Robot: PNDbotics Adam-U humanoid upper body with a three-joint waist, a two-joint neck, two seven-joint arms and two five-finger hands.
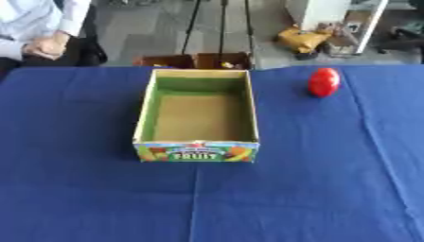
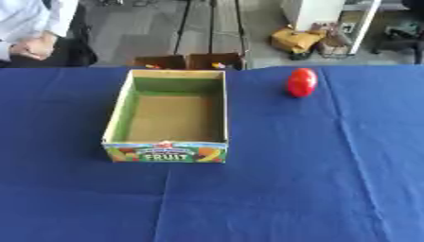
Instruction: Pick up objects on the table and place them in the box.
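An open cardboard fruit box [image 1: 251,118] stands on the blue table, a little left of centre, its printed front panel facing me. Its brown inside holds nothing. A red egg-shaped object [image 1: 324,82] stands upright on the cloth to the right of the box's far corner, apart from it. Neither of my hands shows in either view.
The blue tablecloth [image 1: 314,189] spreads wide around the box, with creases running down its right side. Beyond the far table edge sit small brown boxes [image 1: 195,61] on the floor, and a seated person at the upper left touches nothing on the table.
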